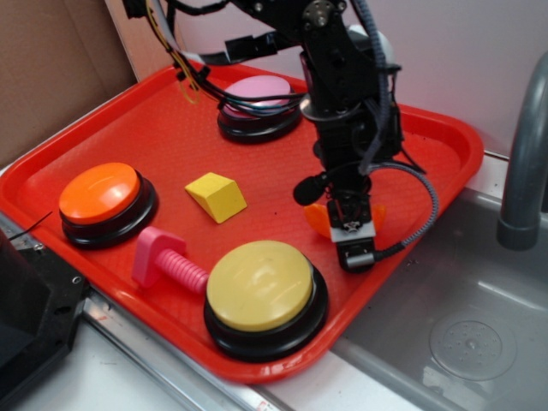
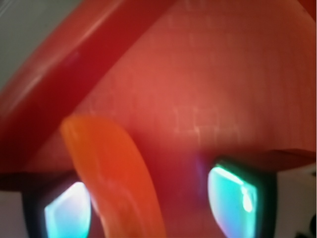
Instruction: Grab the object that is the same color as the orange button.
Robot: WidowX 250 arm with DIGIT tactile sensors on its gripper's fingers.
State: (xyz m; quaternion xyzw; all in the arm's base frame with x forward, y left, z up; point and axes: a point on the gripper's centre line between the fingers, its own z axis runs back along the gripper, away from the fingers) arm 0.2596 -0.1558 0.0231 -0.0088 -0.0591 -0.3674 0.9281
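Gripper (image 1: pixel 349 224) is down low over the red tray (image 1: pixel 175 128), pointing straight at its floor, and the orange crescent piece (image 1: pixel 318 218) sits right at the fingertips, orange poking out on both sides of the black fingers in the exterior view; up close in the wrist view the two pads (image 2: pixel 233 198) stand apart with the crescent (image 2: pixel 116 173) lying against the left one and a clear gap to the other, so the jaws are parted, not clamped on it; the crescent's long axis runs from the near edge of that view up and away, leaning toward the tray's raised rim, with its rounded tip farthest from the camera; out from the tool, the yellow wedge block (image 1: pixel 216 196) is beside it, the yellow-topped button (image 1: pixel 264 295) near, the pink bolt (image 1: pixel 167 263) past that, the pink-topped button (image 1: pixel 259 104) behind the arm, and the orange button (image 1: pixel 104 202) well apart across the tray
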